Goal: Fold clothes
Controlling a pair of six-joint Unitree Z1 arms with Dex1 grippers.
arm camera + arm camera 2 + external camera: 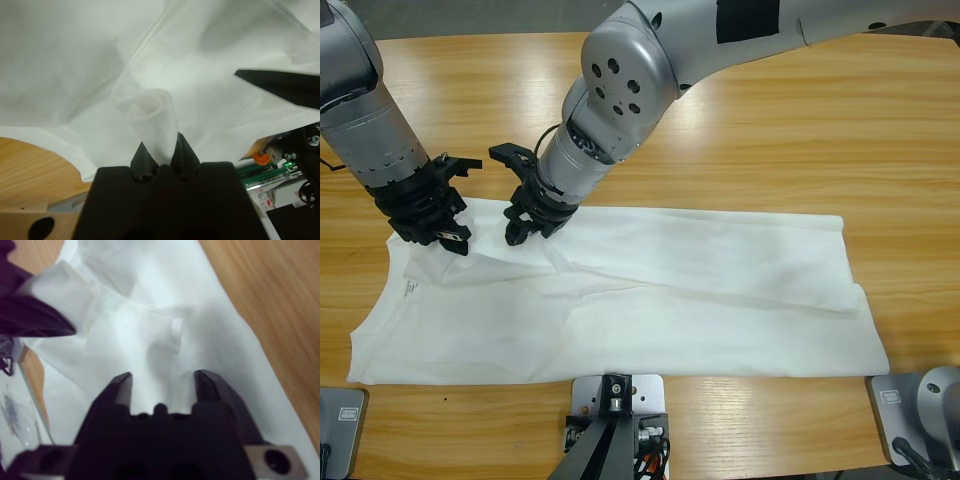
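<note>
I'm pinching a roll of the T-shirt (pixel 620 295) with my left gripper (pixel 161 150); my right gripper (pixel 162 382) is hovering spread over the cloth.

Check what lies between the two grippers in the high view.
Only the plain white cotton T-shirt: a wrinkled strip of it spans the gap between left gripper and right gripper, per the high view.

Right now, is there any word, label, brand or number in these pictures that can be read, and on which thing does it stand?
No text can be read.
Small grey mark on the T-shirt, near the collar in the high view: too small to read.
Cluttered rig parts at the right edge of the left wrist view: no legible print.
</note>
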